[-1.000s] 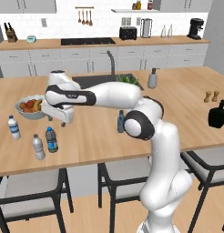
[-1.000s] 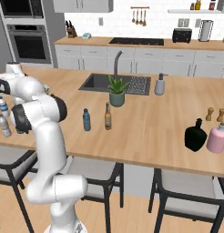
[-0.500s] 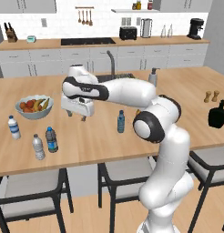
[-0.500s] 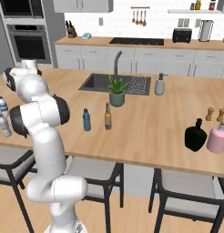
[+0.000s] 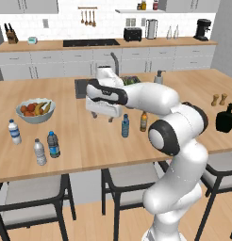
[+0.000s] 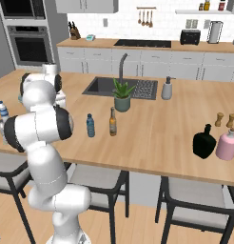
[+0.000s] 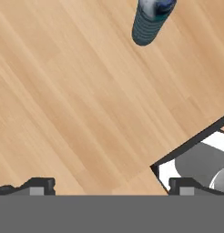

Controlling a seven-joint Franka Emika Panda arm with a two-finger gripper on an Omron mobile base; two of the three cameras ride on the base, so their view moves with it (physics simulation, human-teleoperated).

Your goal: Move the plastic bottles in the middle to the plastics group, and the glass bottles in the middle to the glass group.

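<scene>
Now claw (image 5: 103, 116) spread wide, empty, above counter (image 5: 80, 141); pale blue bottle (image 5: 125, 126) just beside, apart.

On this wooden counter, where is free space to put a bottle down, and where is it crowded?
Free: the bare wood between the fruit bowl and the gripper, and between the amber bottle and the black glass bottle. Crowded: the near left end, where three water bottles stand close, and around the sink.
</scene>
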